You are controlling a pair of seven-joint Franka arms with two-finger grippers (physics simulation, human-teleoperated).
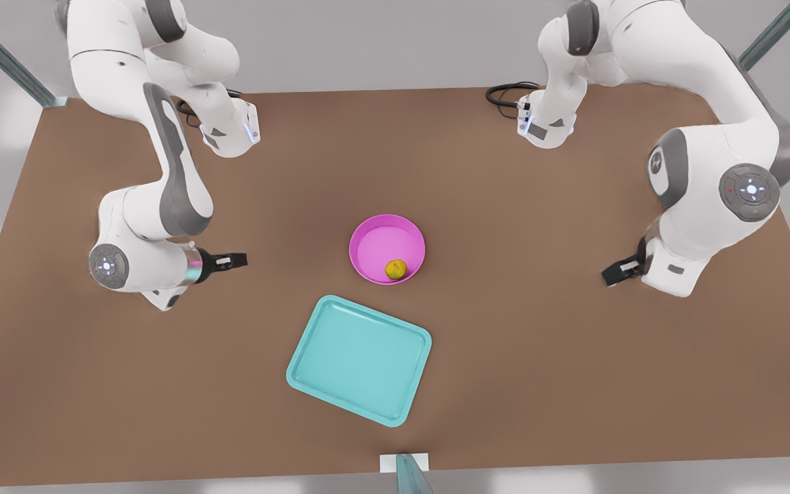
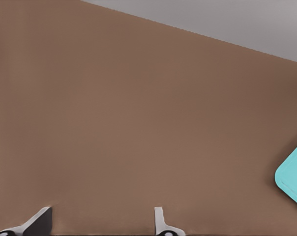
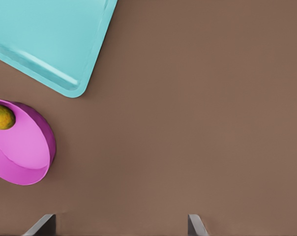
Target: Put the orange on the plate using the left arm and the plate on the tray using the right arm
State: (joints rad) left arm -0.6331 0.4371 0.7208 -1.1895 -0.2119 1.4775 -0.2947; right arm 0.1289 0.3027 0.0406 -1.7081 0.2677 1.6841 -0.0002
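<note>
Orange [image 1: 396,269] lies inside the plate [image 1: 387,237], against the rim on the side nearest the tray [image 1: 359,358]; in the right wrist view the orange [image 3: 1,117] sits at the plate's [image 3: 25,157] inner wall as well. Plate stands on the brown desk [image 1: 539,329] near its middle, close to the tray but apart from it, with a strip of bare desk between them. Tray lies flat and turned at a slant, nothing on it. Left tool [image 1: 229,261] hovers at the front view's left, well apart from the plate, its fingers pointing toward the middle of the desk; in the left wrist view the left tool [image 2: 102,221] has its fingers spread with nothing between them, bare desk [image 2: 138,123] beneath and a corner of the tray [image 2: 293,177] at the edge. Right tool [image 1: 616,272] hangs at the front view's right, also well apart from the plate; the right wrist view shows its fingers [image 3: 40,227] spread wide and empty, with the tray [image 3: 45,39] and the plate farther off.
</note>
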